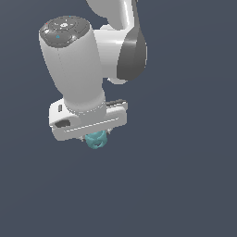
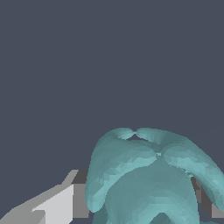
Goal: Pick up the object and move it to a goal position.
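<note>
The object (image 1: 96,139) is a small teal-cyan knobbly lump with a ring-like part. In the exterior view it hangs just under my white gripper (image 1: 96,137), whose fingers are mostly hidden behind the gripper body. In the wrist view the object (image 2: 148,175) fills the space between my two fingers (image 2: 65,197), which press against its sides. The gripper is shut on the object. I see no surface under it in either view.
The white arm (image 1: 76,60) rises from the gripper toward the top of the exterior view. Around it there is only a plain dark grey-blue background (image 1: 185,176). No goal marker shows in either view.
</note>
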Controlling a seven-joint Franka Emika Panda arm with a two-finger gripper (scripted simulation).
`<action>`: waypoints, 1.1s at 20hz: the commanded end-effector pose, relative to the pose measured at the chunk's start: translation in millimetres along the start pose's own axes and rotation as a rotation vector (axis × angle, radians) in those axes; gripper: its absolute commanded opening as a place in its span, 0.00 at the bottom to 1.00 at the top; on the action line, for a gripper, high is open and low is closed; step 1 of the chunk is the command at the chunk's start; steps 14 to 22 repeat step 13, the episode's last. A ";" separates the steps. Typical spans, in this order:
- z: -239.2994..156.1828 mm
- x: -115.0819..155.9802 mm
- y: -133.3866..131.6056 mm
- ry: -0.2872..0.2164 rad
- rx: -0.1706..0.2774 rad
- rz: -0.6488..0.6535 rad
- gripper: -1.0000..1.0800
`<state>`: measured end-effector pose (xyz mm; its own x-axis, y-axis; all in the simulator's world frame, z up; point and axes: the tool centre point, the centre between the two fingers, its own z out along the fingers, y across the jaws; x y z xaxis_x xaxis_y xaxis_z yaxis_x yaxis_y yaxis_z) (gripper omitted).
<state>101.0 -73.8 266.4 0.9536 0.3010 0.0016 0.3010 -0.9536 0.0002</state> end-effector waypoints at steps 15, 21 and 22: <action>-38.4 -1.4 27.8 -0.002 0.000 -0.001 0.00; -38.4 -1.4 27.8 -0.002 0.000 -0.001 0.00; -38.4 -1.4 27.8 -0.002 0.000 -0.001 0.00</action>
